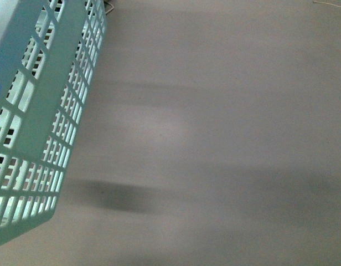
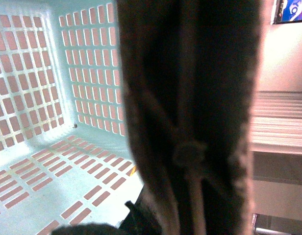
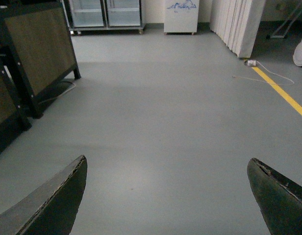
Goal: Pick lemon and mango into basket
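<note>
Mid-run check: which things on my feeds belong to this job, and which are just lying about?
For the job:
basket
its brown handle
right pincer, open and empty
No fruit shows in any view.

Lying about:
yellow floor line
white cable
wood-panelled stand
glass-door cabinets
white chest
folding screen

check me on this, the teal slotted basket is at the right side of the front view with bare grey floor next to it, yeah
Not quite. The front view shows the teal slotted basket at the left side, not the right. The rest stands: bare grey floor lies next to it.
</note>
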Available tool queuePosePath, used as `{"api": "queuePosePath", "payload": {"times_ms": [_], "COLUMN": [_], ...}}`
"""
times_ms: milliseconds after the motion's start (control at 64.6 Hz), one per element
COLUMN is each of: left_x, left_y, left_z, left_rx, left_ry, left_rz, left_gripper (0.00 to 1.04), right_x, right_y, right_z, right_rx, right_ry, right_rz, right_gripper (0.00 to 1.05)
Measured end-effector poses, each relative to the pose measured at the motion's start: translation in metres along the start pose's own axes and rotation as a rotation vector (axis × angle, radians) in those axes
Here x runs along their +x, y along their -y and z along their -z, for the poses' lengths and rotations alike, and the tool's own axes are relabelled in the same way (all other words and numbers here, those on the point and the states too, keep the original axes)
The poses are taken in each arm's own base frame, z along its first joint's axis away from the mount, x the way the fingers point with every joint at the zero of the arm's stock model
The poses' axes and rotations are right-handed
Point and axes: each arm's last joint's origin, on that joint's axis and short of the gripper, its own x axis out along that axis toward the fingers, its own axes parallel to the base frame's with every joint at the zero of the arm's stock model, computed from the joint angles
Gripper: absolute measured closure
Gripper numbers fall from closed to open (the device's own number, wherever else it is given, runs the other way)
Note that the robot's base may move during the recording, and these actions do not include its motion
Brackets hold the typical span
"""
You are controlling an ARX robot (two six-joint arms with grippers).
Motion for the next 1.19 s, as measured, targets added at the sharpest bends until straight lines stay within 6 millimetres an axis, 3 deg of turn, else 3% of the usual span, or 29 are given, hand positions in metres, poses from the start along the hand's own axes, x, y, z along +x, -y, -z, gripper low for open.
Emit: {"api": "queuePosePath", "payload": {"times_ms": [1192], "left_x": [0.0000], "left_y": [0.0000], "left_z": [0.0000], "left_rx": [0.000], "left_ry": [0.000], "left_rz": [0.000], "left_gripper": [1.00], "right_x": [0.0000], "right_y": [0.0000], "right_z": [0.0000], "right_rx": [0.000], "right_ry": [0.000], "right_rz": [0.000], "right_gripper": [0.09]}}
